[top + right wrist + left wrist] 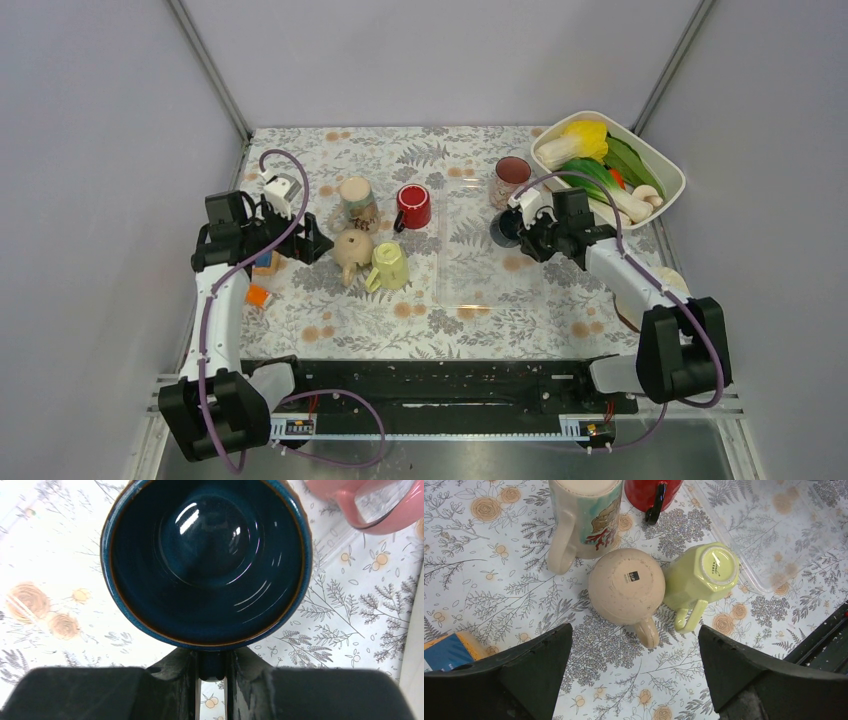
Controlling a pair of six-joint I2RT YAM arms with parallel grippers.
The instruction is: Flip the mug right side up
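Top view: the right pincer (pixel 520 226) is clamping the handle of a dark blue mug (pixel 503 230) toward the far right part of the counter (pixel 470 320). A pink mug (pixel 511 180) is standing just beside it, and a bowl of vegetables (pixel 668 170) is sitting in the far right corner. Any swing of the arm is risking a knock against the pink mug. Near the left edge, the left pincer (pixel 305 236) is hanging released by a cluster of mugs.

Left wrist view: the spread pincer is hovering over a beige mug (pixel 626 585) and a green mug (pixel 704 575). Both are lying mouth down and touching each other, with a red mug (pixel 651 492) beyond them. Grabbing either one is likely to shove its neighbour.

Right wrist view: the blue mug's open mouth is facing the camera, so it is probably upright or nearly so. Whether its base is resting on the counter cannot be told from here. The fingers (pixel 175 675) are pinching only the thin handle (pixel 212 664). The mug could pivot in that narrow grip, or tip or drop if it is let go early.
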